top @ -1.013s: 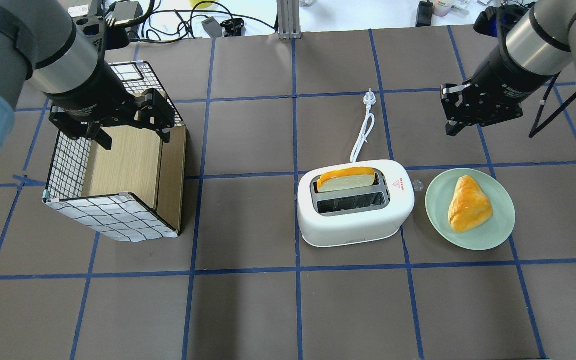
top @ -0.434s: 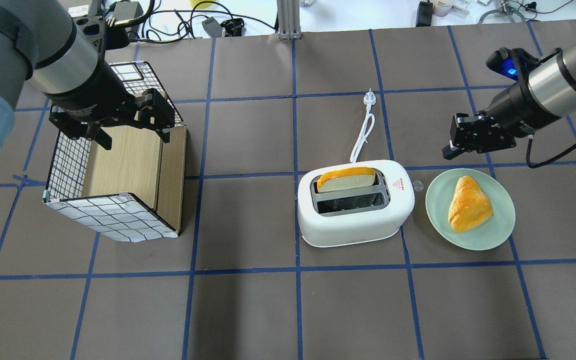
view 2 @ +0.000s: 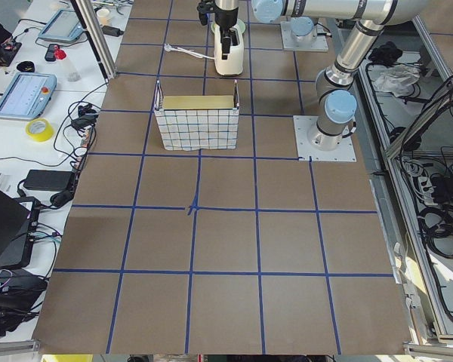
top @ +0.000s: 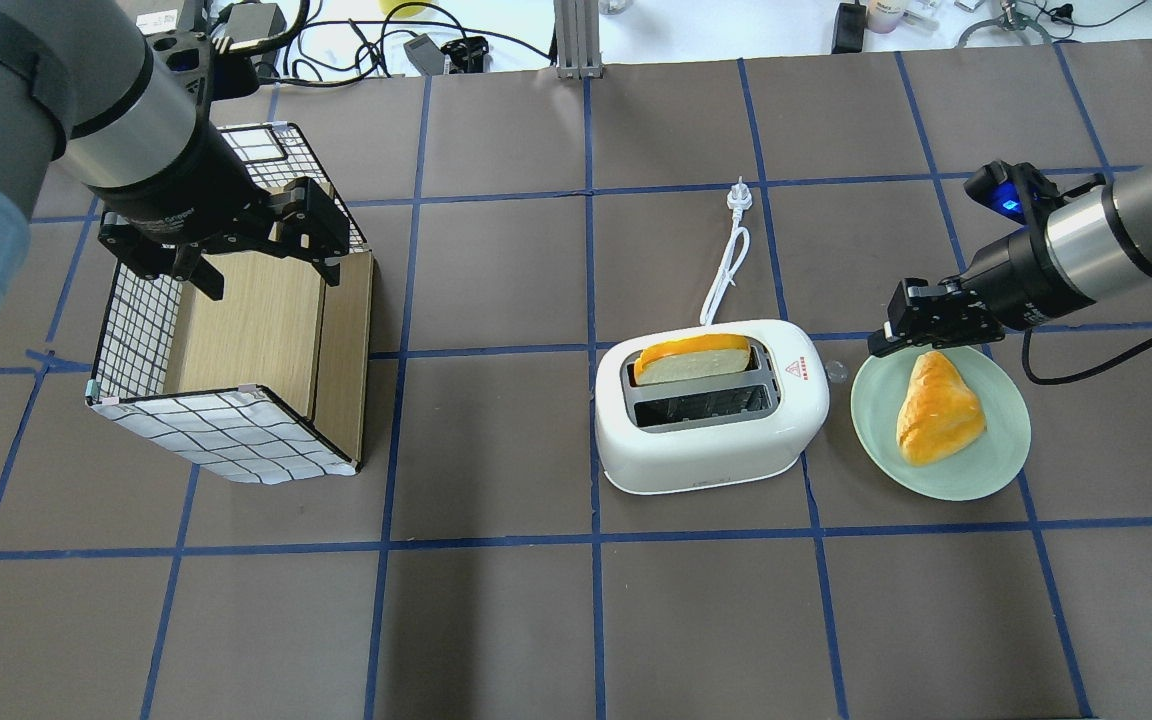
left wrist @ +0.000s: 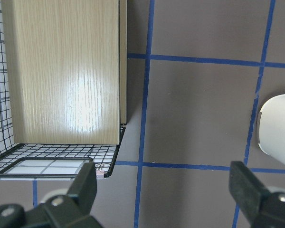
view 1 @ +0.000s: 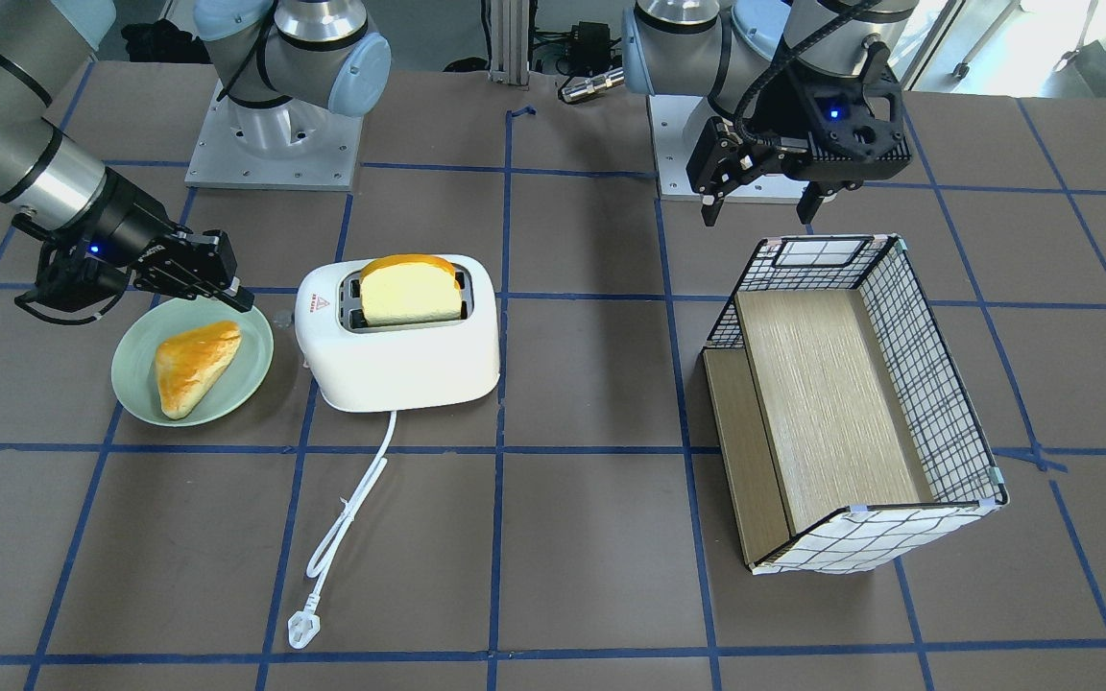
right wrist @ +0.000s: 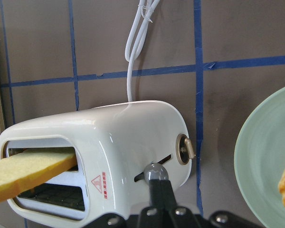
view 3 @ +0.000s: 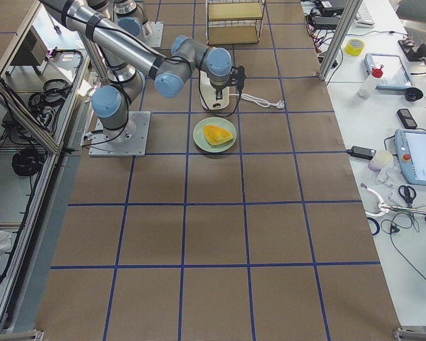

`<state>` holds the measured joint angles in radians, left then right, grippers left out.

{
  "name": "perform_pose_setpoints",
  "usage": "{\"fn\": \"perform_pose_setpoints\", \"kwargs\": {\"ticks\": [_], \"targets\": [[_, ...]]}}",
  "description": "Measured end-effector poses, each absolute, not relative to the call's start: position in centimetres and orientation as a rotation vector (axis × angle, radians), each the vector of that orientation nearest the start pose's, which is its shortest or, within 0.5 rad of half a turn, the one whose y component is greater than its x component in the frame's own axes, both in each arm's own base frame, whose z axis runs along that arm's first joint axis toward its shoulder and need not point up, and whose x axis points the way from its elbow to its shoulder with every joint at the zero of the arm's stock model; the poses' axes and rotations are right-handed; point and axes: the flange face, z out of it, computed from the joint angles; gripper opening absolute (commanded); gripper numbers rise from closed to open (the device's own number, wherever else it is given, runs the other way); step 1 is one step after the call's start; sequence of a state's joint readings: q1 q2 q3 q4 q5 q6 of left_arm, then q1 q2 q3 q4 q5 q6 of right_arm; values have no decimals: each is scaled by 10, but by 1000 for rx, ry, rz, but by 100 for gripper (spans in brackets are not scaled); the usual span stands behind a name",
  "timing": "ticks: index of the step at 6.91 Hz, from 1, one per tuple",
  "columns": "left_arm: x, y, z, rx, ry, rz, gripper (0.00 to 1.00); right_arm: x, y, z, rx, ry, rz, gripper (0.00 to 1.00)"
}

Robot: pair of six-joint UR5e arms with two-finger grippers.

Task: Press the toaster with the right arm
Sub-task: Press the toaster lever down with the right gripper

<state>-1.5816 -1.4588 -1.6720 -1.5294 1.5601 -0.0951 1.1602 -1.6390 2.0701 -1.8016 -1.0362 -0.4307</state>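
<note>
1. Toaster [top: 711, 440], centre right: glossy white, small red triangle mark [top: 793, 368] on top, white cord [top: 726, 265].
2. Bread slice [top: 691, 360]: cream face, orange crust.
3. Plate [top: 871, 420]: pale green; pastry [top: 936, 408] golden orange.
4. Basket [top: 226, 435], left: white, black grid; pale wood-grain inside.
5. Table [top: 496, 620]: dark brown, blue tape grid.

Probably a robotics lab: arms [view 2: 336, 113] bolted to a tape-gridded bench [view 2: 226, 249], teach pendants [view 3: 419, 153] on side tables [view 3: 362, 121], cable bundles [view 2: 438, 219] alongside.

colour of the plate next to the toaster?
The plate is plain pale mint green; it shows best in the overhead exterior view, beside the white toaster.
</note>
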Motion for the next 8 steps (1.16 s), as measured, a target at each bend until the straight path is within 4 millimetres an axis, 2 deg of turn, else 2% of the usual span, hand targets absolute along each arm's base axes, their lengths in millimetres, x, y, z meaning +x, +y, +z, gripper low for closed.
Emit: {"fn": "perform_pose_setpoints", "kwargs": {"ticks": [3, 8], "targets": [[-139, -448, 495, -133, 3152, -82, 100, 9, -452, 289, 25, 2506, -61, 0], [-139, -448, 495, -133, 3151, -82, 100, 9, -455, 267, 18, 2487, -25, 0]]}}
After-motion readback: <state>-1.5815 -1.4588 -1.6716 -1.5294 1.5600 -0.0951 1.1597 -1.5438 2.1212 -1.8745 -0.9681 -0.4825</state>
